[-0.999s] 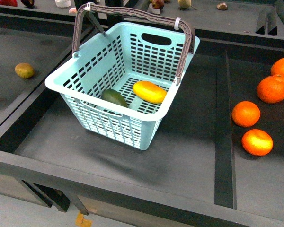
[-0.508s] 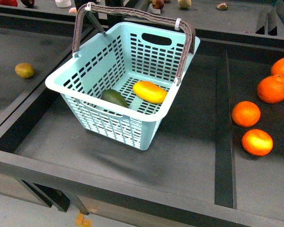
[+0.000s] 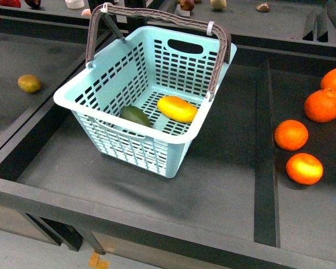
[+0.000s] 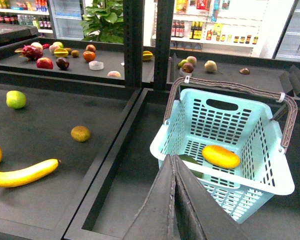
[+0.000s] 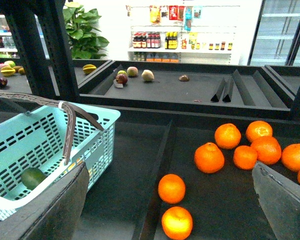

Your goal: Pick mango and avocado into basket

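**benchwatcher:** Mango (image 3: 177, 109) and avocado (image 3: 136, 116) can both be seen lying on the slotted floor of the basket (image 3: 115, 147), centre-left of the front frame. The mango is toward the middle of the floor, the avocado just beside it toward the near-left wall, close together but whether they touch can't be told. In the left wrist frame the mango (image 4: 220, 156) shows up plainly at right of centre, while the avocado is partly hidden behind the basket's near rim. Judged from that, the picking step looks done and nothing is left to be fetched.

**torque_tom:** Agreed. What about the grippers, anything carried?

**benchwatcher:** Nothing. The left gripper is seen at the bottom centre of its own frame with both fingers pressed together into a wedge, nothing between them. The right gripper (image 5: 171, 200) is spread wide, one finger at the lower left corner and one at the lower right, with only bare shelf and tangerines (image 5: 209, 157) seen through the gap. Neither arm shows in the front frame at all.

**torque_tom:** So what's called for next?

**benchwatcher:** Probably just a retreat to rest, or a stop. The handles (image 3: 157, 21) are standing upright over the basket, so if any move is made over it, they'd need to be cleared. The brownish fruit (image 3: 29, 83) at the left edge should be left alone.
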